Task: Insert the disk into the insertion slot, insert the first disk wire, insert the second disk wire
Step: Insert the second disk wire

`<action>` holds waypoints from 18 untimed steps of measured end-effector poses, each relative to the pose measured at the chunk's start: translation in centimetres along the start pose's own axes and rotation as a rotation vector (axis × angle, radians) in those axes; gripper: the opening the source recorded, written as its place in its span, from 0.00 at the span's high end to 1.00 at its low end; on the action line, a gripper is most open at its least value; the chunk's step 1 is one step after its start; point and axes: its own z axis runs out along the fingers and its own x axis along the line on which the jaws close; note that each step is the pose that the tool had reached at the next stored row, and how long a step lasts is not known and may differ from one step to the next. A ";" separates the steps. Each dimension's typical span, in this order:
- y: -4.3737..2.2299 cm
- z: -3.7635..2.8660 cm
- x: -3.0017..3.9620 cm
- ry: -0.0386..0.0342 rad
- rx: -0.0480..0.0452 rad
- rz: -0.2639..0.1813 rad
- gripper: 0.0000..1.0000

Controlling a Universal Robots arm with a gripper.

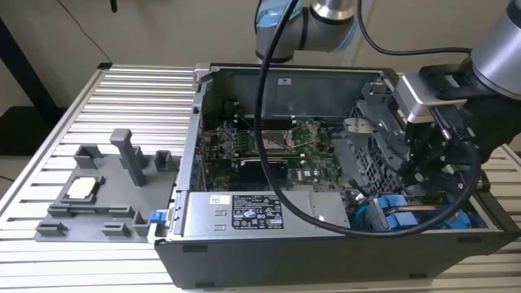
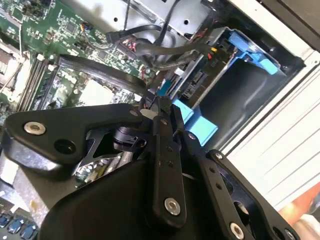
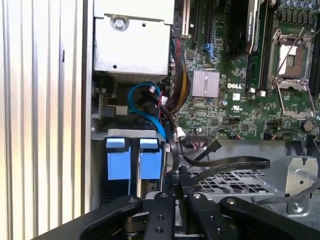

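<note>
First wrist view: disk (image 3: 150,162) just beyond claw (image 3: 172,200)

A grey plastic fixture tray (image 1: 97,195) with upright posts lies on the ribbed aluminium table (image 1: 73,110), at nine o'clock from the green motherboard (image 1: 269,143); the silver labelled power-supply box (image 1: 252,213) sits at six.
</note>
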 end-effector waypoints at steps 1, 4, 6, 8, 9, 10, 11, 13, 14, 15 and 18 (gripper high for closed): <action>-0.14 0.03 0.23 0.0001 0.0000 0.000 0.84; -0.48 0.16 0.65 0.0004 0.0000 0.000 0.84; -0.63 0.31 0.79 0.0003 0.0003 0.000 0.84; -0.75 0.50 0.87 0.0003 0.0017 0.000 0.84; -0.82 0.59 0.90 0.0005 0.0024 0.000 0.84; -0.93 0.68 0.92 0.0007 0.0029 0.000 0.84; -1.07 0.77 0.93 0.0008 0.0033 -0.001 0.84; -1.39 0.90 0.97 0.0012 0.0033 0.000 0.84; -1.54 0.97 0.99 0.0011 0.0033 -0.001 0.84; -1.68 1.06 1.00 0.0009 0.0033 0.000 0.84; -1.93 1.31 1.05 0.0009 0.0034 0.000 0.84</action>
